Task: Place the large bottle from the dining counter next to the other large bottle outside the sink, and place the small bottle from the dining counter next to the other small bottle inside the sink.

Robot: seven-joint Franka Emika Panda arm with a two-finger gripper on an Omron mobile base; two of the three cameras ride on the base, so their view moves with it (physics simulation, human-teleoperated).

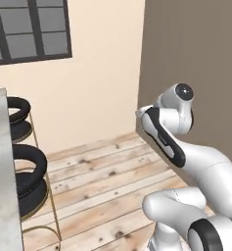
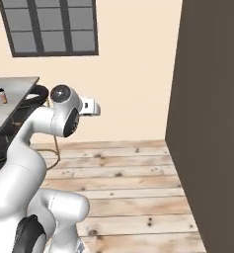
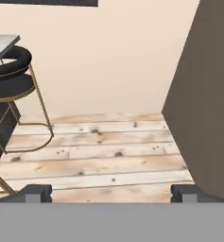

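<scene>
One slim brownish bottle [image 2: 3, 96] with a black cap stands upright on the grey dining counter [image 2: 17, 85], far left in the right base view; I cannot tell whether it is the large or the small bottle. The counter's marble top [image 1: 1, 166] runs down the left edge of the left base view. My gripper [image 3: 111, 194] is open and holds nothing, its dark fingertips [image 3: 38, 193] spread wide over bare wooden floor. The hand [image 2: 89, 106] hangs in mid air to the right of the counter, well away from the bottle. The sink is out of view.
Black round stools on thin gold frames [image 1: 30, 164] [image 3: 12, 61] stand along the counter's side. A tall dark brown wall [image 2: 212, 123] [image 3: 208, 113] closes the right side. Open plank floor [image 2: 123, 173] lies between them, with a beige wall and a window [image 2: 49, 24] behind.
</scene>
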